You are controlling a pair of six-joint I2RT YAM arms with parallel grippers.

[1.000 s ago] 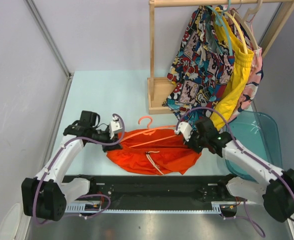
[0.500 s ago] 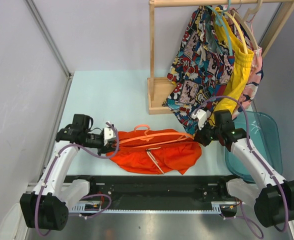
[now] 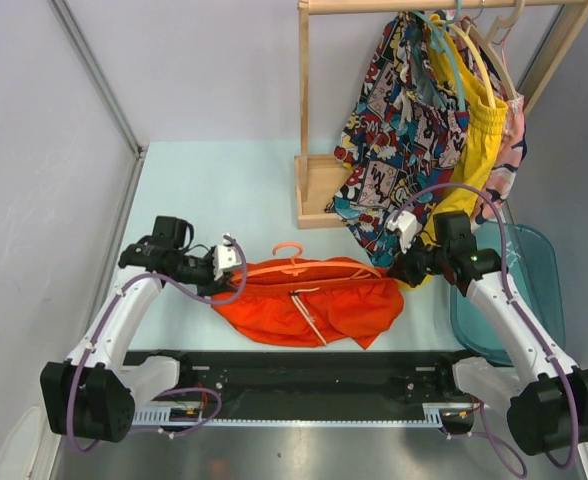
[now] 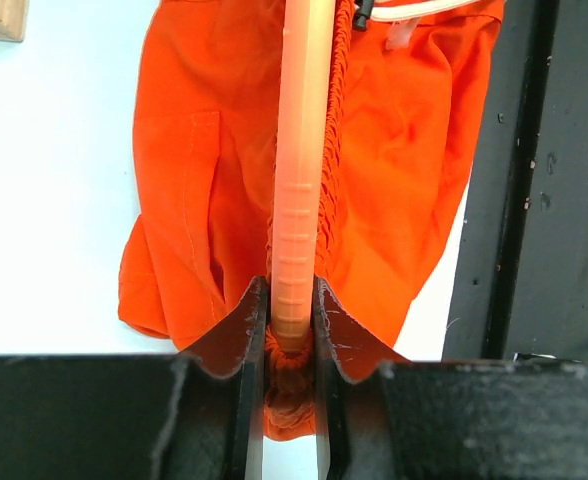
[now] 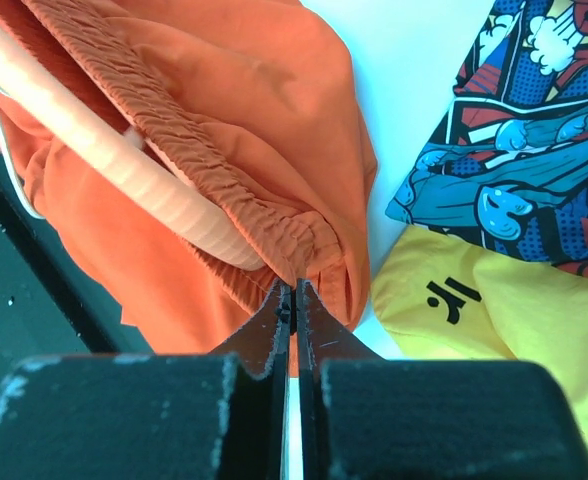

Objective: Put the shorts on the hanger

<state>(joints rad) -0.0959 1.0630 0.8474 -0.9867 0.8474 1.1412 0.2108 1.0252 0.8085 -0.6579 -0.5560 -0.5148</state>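
The orange-red shorts (image 3: 309, 305) lie on the pale table between my two grippers, cream drawstring on top. The thin orange hanger (image 3: 304, 268) lies along their waistband, its hook (image 3: 289, 246) pointing away. My left gripper (image 3: 230, 272) is shut on the hanger's left end (image 4: 302, 170) together with bunched waistband of the shorts (image 4: 404, 150); its jaws (image 4: 292, 320) pinch both. My right gripper (image 3: 396, 270) is shut (image 5: 296, 292) on the right end of the waistband (image 5: 224, 70), beside the hanger's arm (image 5: 124, 160).
A wooden rack (image 3: 304, 100) stands at the back right with comic-print shorts (image 3: 394, 120) and yellow shorts (image 3: 469, 150) hanging close to my right gripper. A teal bin (image 3: 509, 290) sits at the right. A black rail (image 3: 304, 375) runs along the near edge.
Both grippers moved outward from a second ago, stretching the waistband along the hanger. In the last half second the left gripper came back a little to the right and the right shifted slightly away.
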